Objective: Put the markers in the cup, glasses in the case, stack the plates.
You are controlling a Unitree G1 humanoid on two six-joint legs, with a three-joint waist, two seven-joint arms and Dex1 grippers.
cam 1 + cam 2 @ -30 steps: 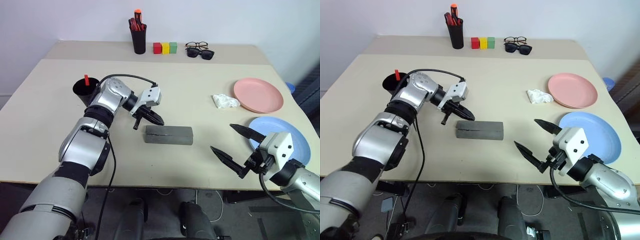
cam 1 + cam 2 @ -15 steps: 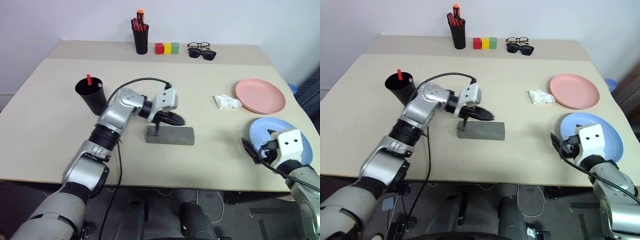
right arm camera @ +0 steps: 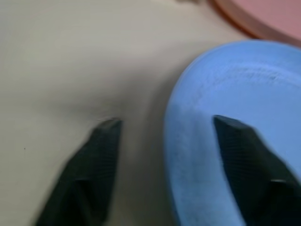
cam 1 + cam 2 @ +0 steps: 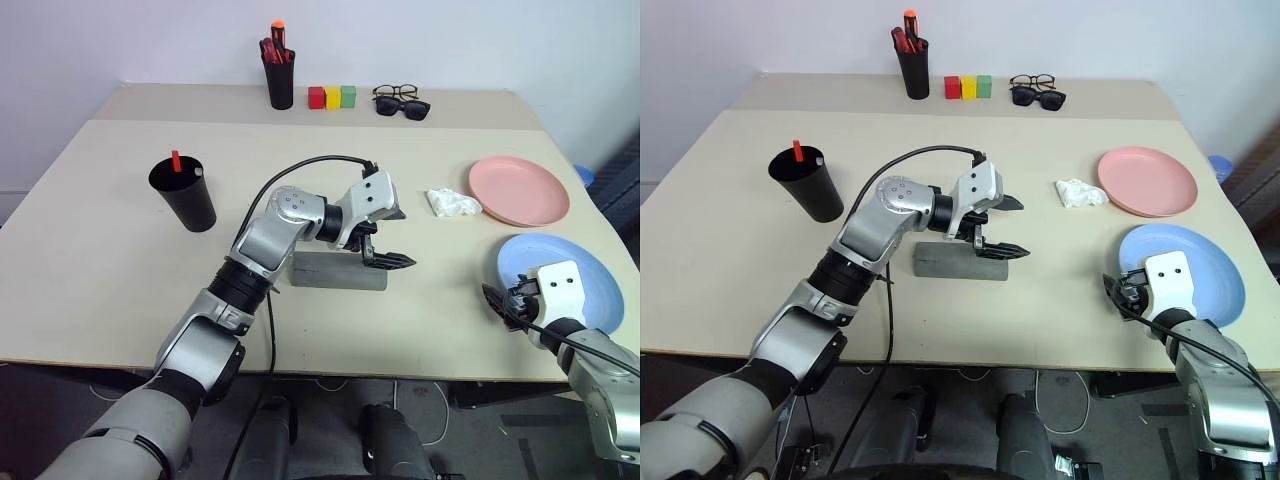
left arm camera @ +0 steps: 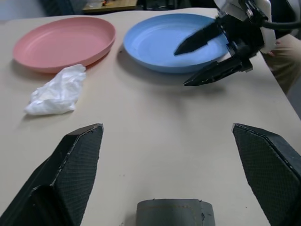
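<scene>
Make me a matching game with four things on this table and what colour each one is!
Things:
1. cup
2. glasses case
3. plate nearest the right claw
4. plate by the crumpled tissue

Colours:
A. salmon pink
B. black
C. light blue
D. grey

Pairs: 1-B, 2-D, 3-C, 4-A

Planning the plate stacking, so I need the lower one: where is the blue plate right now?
In the left eye view the blue plate lies at the table's near right corner, just in front of the pink plate, with the right claw straddling its left rim.
</scene>
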